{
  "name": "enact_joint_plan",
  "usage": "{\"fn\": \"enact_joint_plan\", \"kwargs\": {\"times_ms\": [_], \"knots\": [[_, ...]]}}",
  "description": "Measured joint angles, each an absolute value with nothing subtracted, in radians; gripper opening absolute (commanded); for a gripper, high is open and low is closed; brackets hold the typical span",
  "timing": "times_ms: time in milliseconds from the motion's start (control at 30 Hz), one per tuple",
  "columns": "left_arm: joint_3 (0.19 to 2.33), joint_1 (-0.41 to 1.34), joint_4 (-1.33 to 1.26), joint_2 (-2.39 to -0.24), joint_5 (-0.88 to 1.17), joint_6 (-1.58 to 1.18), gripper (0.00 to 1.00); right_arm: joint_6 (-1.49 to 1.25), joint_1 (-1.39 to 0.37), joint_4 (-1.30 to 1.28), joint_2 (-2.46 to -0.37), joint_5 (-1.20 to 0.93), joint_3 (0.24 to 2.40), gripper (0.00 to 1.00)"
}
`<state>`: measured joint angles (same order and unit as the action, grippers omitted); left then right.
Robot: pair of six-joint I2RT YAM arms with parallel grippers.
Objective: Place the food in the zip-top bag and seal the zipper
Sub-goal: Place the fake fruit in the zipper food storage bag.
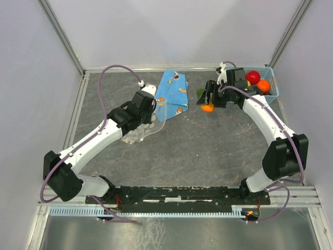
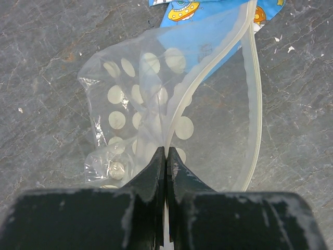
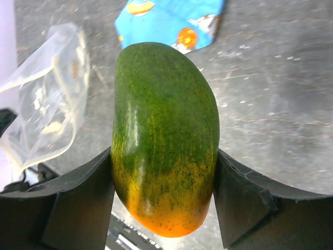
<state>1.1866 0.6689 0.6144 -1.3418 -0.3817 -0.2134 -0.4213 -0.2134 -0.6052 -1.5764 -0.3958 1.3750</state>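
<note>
The zip-top bag (image 1: 141, 131), clear with white dots, lies left of the table's middle; its mouth gapes in the left wrist view (image 2: 156, 94). My left gripper (image 2: 165, 154) is shut on the near lip of that mouth, on the whitish zipper (image 2: 193, 83), while the other zipper strip (image 2: 257, 109) curves away to the right. My right gripper (image 3: 164, 159) is shut on a green-and-orange toy fruit (image 3: 165, 130), held above the table (image 1: 207, 105) to the right of the bag. More food, one red (image 1: 253, 76) and one orange (image 1: 264, 86), lies in the basket.
A light-blue mesh basket (image 1: 274, 89) stands at the back right corner. A flat blue wrapper (image 1: 171, 89) with orange prints lies just behind the bag's mouth, partly under it (image 2: 208, 36). Metal rails border the table's left and back edges.
</note>
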Motion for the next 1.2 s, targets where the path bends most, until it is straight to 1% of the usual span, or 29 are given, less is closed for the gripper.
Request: {"fn": "enact_joint_plan", "kwargs": {"times_ms": [267,667,933,1200], "knots": [[1.183,0.669,0.605,-1.338,-0.382,-0.213,0.03,-0.511,-0.352,-0.593,-1.512,-0.483,1.327,0.37],[1.180,0.669,0.602,-1.331,-0.381,-0.213,0.03,-0.652,-0.548,-0.490,-1.510,-0.630,1.269,0.37],[1.178,0.669,0.601,-1.331,-0.371,-0.213,0.03,-0.727,-0.619,-0.430,-1.597,-0.662,1.275,0.37],[1.178,0.669,0.595,-1.330,-0.334,-0.213,0.03,-0.799,-0.635,-0.384,-1.676,-0.662,1.298,0.40]]}}
